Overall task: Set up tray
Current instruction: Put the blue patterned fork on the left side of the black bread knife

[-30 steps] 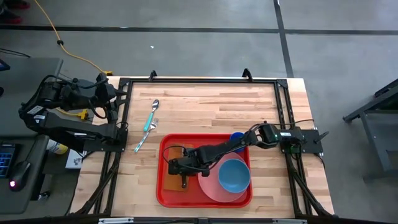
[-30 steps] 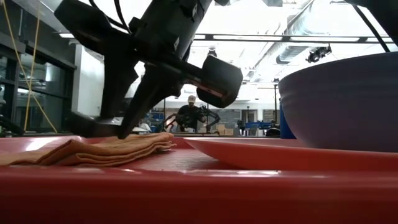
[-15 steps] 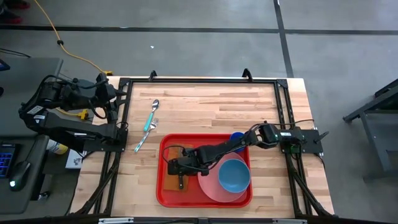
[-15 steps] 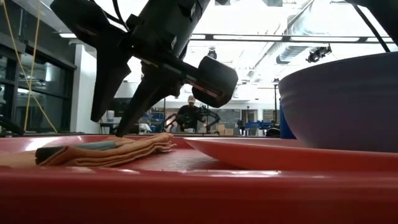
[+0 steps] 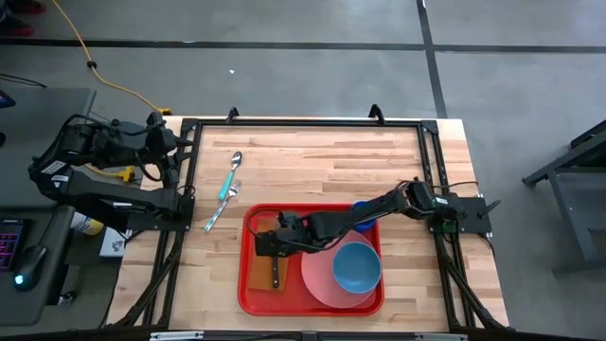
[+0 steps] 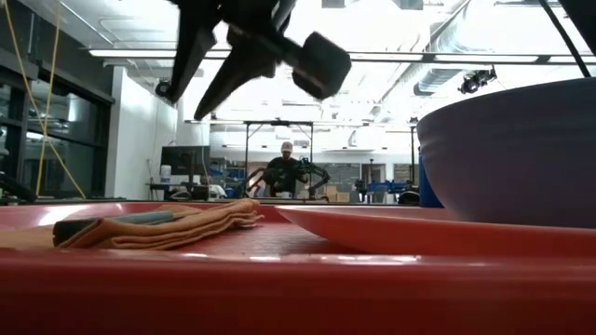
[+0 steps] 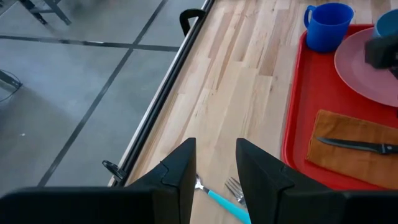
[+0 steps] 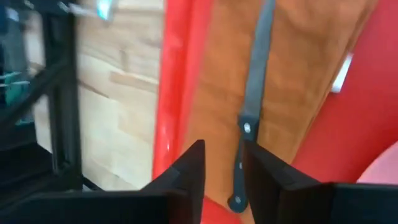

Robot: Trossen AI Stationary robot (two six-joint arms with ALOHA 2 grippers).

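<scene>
Underneath, wooden table [image 5: 322,161], concrete floor [image 5: 284,76].

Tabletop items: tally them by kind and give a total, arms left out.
Tray: 1
Plate: 1
Bowl: 1
Cup: 1
Napkin: 1
Knife: 1
Spoon: 1
Fork: 1
Total: 8

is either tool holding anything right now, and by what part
Nothing is held. The right tool hangs above the napkin with nothing between its fingers; the knife lies free on the napkin. The left tool waits at the table's left edge, also without a load.
</scene>
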